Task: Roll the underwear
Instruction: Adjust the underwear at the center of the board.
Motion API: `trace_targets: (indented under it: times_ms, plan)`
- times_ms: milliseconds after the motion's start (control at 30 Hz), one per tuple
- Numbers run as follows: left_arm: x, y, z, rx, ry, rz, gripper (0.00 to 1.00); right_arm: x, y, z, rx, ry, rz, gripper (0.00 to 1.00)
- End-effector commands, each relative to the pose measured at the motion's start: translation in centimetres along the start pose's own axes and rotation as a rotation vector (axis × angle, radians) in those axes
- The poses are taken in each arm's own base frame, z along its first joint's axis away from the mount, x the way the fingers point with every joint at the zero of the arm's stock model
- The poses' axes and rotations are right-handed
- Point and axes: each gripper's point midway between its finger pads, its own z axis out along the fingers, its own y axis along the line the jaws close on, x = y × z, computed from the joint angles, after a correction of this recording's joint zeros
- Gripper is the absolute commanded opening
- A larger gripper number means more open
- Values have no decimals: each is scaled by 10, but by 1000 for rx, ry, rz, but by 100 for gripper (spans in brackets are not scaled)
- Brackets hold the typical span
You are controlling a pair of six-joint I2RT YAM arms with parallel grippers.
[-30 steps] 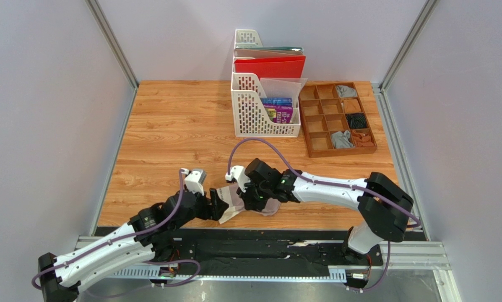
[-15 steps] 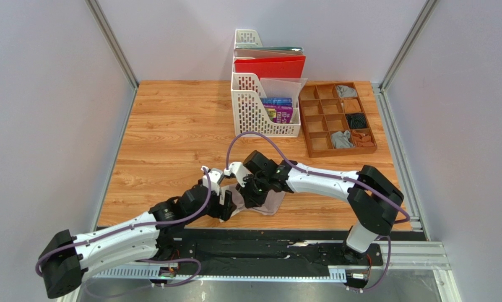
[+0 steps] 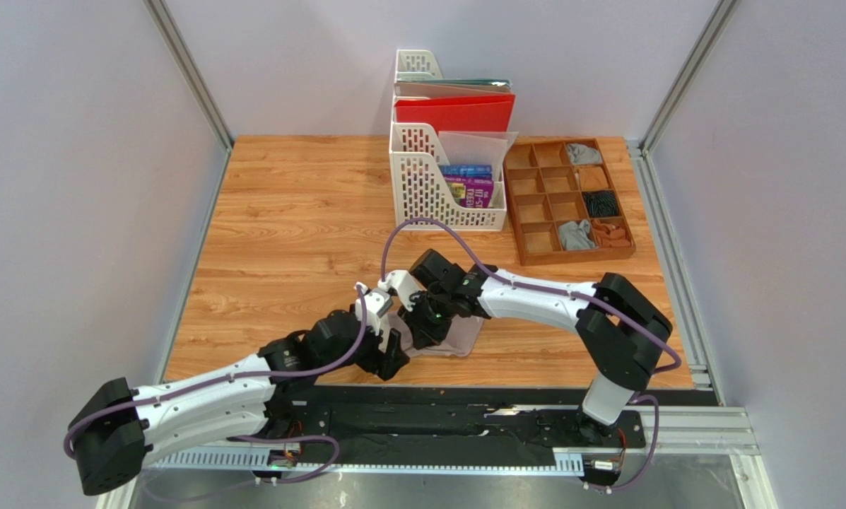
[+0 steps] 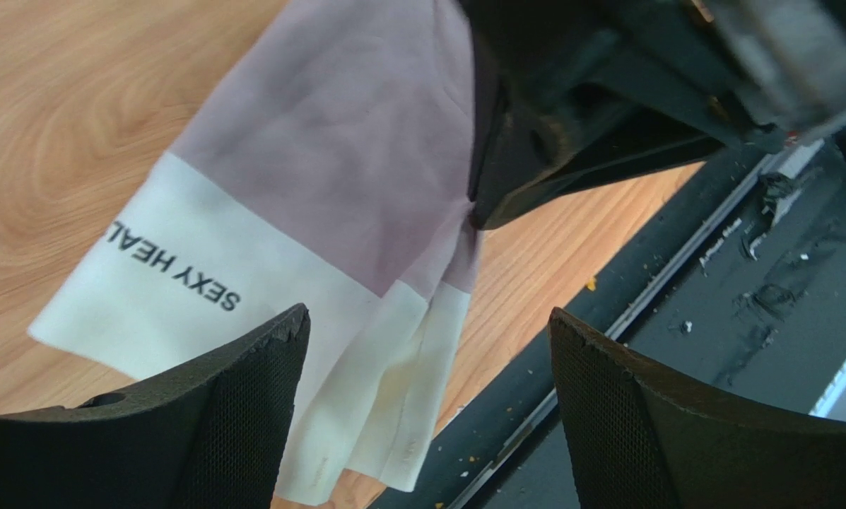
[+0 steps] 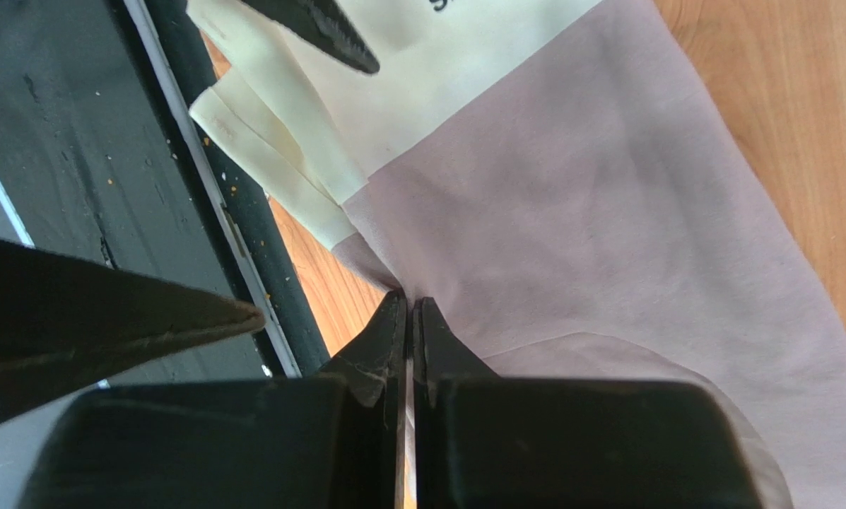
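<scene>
The pale pinkish underwear point(image 3: 457, 341) with a cream band lies folded on the wood near the table's front edge. Printed letters show on the band point(image 4: 172, 270). My right gripper point(image 5: 408, 303) is shut on the underwear point(image 5: 597, 202), pinching its gathered near edge just past the band. In the top view this right gripper point(image 3: 428, 326) points down at the cloth's left part. My left gripper point(image 4: 427, 318) is open, its fingers straddling the band's layered corner of the underwear point(image 4: 331, 127) without touching it. From above, the left gripper point(image 3: 387, 346) sits close beside the right one.
White file racks point(image 3: 445, 193) with a red folder stand at the back middle. A brown compartment tray point(image 3: 568, 202) holding several rolled cloths is at the back right. A black rail point(image 4: 714, 265) runs just beyond the table's front edge, close under both grippers.
My left arm has swung right and forward to the underwear's band, its jaws widening a little. The right gripper stayed shut on the cloth and shifted slightly left.
</scene>
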Motion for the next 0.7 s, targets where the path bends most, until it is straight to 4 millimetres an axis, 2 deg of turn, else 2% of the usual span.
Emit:
trace_targets:
  times_ms: [0, 233, 333, 433, 533, 567, 667]
  plan:
    - [-5, -25, 3, 127, 21, 66, 87, -28, 1, 0, -12, -69, -41, 0]
    - [-7, -11, 11, 35, 36, 66, 88, -32, -2, 0, -16, -71, -35, 0]
    - [-5, -10, 10, 34, 41, 63, 88, -33, -4, 1, -15, -72, -31, 0]
    - [-5, -9, 10, 12, 45, 65, 83, -34, -6, 0, -13, -75, -24, 0]
    - [-6, -5, 8, -38, 42, 77, 65, -37, -8, -1, -18, -83, -20, 0]
    - [-7, -4, 7, -50, 38, 80, 54, -36, -9, 0, -18, -80, -16, 0]
    - [-8, 0, 5, -79, 33, 74, 38, -36, -10, 1, -20, -77, -11, 0]
